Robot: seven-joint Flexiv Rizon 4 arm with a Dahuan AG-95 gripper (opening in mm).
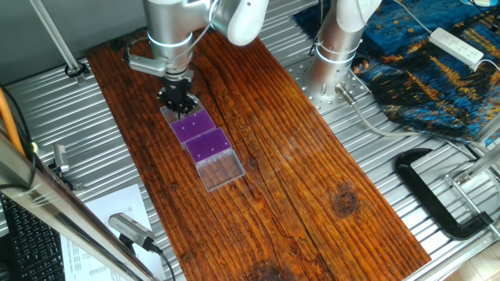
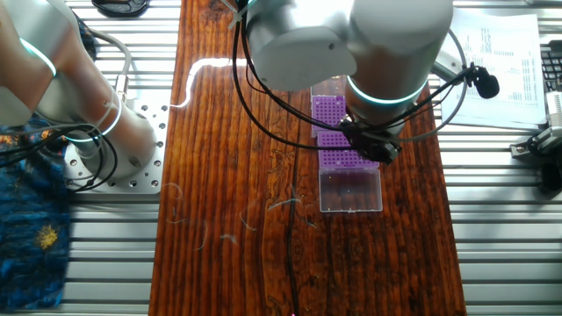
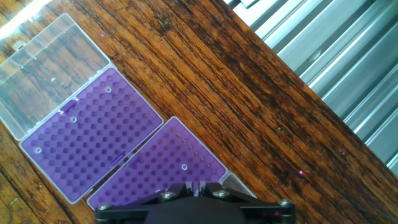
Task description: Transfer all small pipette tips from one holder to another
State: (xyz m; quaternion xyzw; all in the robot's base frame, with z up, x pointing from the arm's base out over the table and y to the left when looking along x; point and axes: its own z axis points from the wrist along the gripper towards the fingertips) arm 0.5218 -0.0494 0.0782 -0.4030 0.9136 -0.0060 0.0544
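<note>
Two holders sit side by side, touching, on the table (image 1: 312, 195): near holder (image 1: 208, 145), far holder (image 1: 191, 125). Open lid (image 1: 221, 171) lies flat, joined to the near holder's front edge. Pincer (image 1: 178, 100) hangs over the far holder's rear edge. Small pipette tips (image 3: 73, 119) stand scattered in the holes. C-clamp (image 1: 437, 195) off the table, right.

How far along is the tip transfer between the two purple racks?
Done so far: unclear, since both racks hold tips: three pale tips in the far rack, three tips in the near rack. In hand: the gripper is at the far rack, jaws hidden. Left: emptying one rack fully.
</note>
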